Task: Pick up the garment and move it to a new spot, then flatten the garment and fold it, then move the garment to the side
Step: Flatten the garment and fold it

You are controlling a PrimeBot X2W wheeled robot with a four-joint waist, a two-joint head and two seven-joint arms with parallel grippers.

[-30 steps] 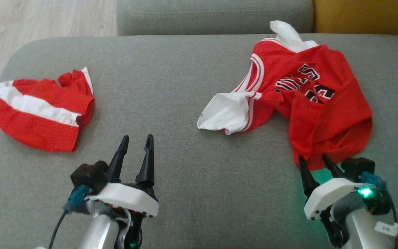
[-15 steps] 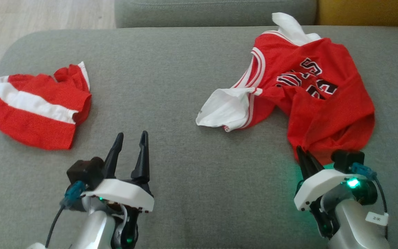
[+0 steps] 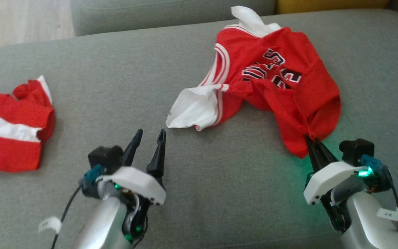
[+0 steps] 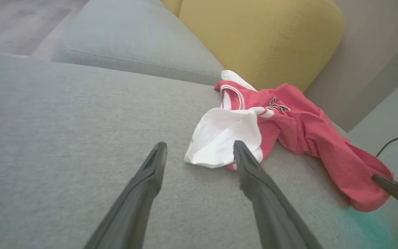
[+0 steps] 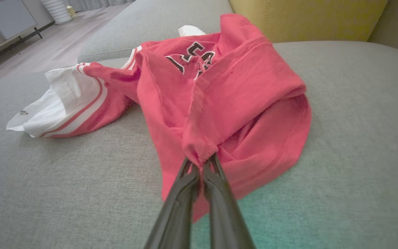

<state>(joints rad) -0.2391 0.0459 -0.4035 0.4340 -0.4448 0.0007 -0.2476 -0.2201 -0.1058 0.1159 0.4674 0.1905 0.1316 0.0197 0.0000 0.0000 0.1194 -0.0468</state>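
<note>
Right wrist view gives you the grip: the right gripper [image 5: 201, 159] has its two fingers pressed together on a pinched fold of the red jersey [image 5: 226, 86], at the hem edge lying farthest from the yellow cushion [image 5: 306, 17]. From that pinch the jersey runs away from the fingers toward the yellow cushion. It is crumpled and doubled over, lettering up, with its bulk resting on the grey seat [image 5: 358, 103].

As it lies, its long axis slants. The pinched red end sits on the right, and the white sleeve [image 3: 192, 110] trails out to the left, about as far from the yellow cushion as the pinch is. That sleeve is the end you have no hold on.

Your left gripper [image 3: 150, 133] is the nearer one to it. Its fingers are apart and hold nothing, and they point at the sleeve from the side away from the yellow cushion, close but not touching.

By my reading, the move turns on this: the right arm holds one end, and the loose end lies ahead of the left fingers, a little to their right. Lift with the right alone and you should expect the sleeve to drag across the seat. A red and white cloth [image 3: 9, 138] lies well apart to the left, farther from the yellow cushion.
</note>
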